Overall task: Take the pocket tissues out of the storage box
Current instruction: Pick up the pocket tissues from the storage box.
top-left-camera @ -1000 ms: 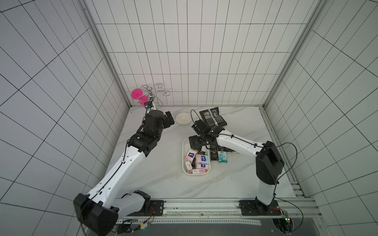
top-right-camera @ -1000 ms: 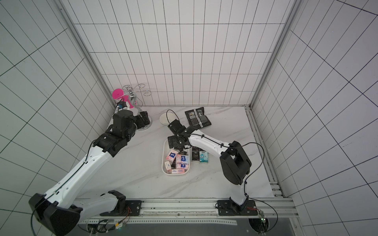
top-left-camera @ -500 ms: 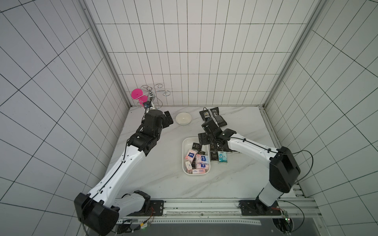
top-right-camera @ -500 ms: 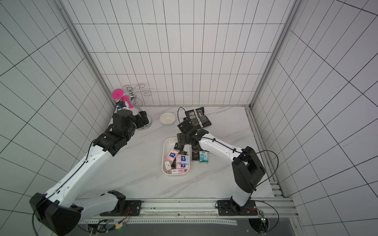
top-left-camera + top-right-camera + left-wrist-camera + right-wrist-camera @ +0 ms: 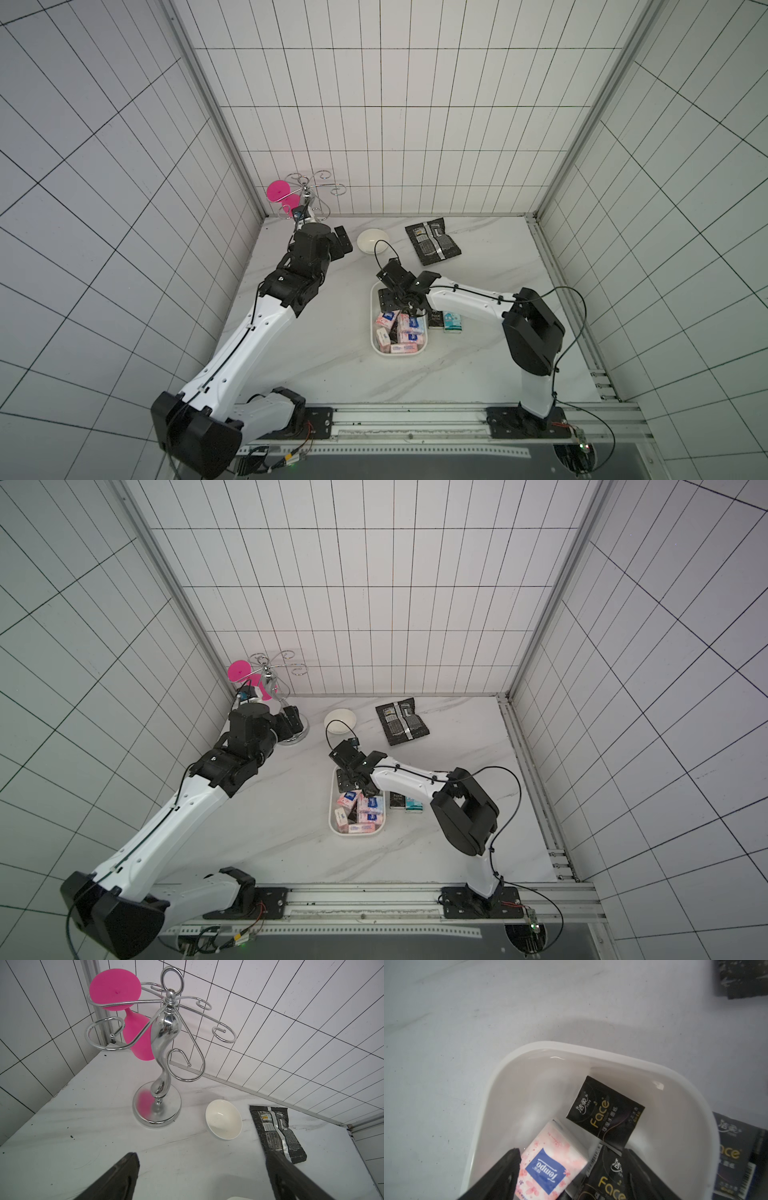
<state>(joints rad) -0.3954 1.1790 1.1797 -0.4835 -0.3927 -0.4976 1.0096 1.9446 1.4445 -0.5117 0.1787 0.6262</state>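
White plastic storage box [image 5: 372,325]: flat near the middle of the marble desk [image 5: 316,374], its far end under the right arm's wrist.
Pocket tissues [image 5: 400,337]: most lie jumbled inside the box, some pink-white with blue labels, some black.
Outside the box: a black "Face" packet [image 5: 434,328] and a teal packet [image 5: 451,328] lie side by side on the desk, just beside the box wall on the right arm's side.
Right claw [image 5: 572,1154]: lowered into the box with its jaws spread astride a pink packet [image 5: 550,1167] and a second black packet [image 5: 609,1182]. One finger touches the pink one. I cannot tell whether it is pinching them.
Left claw [image 5: 201,1157]: released and empty, above the desk near the chrome rack [image 5: 164,1043].
Far edge: a white bowl [image 5: 372,241] and a black foil pouch [image 5: 433,241], well apart from the box.
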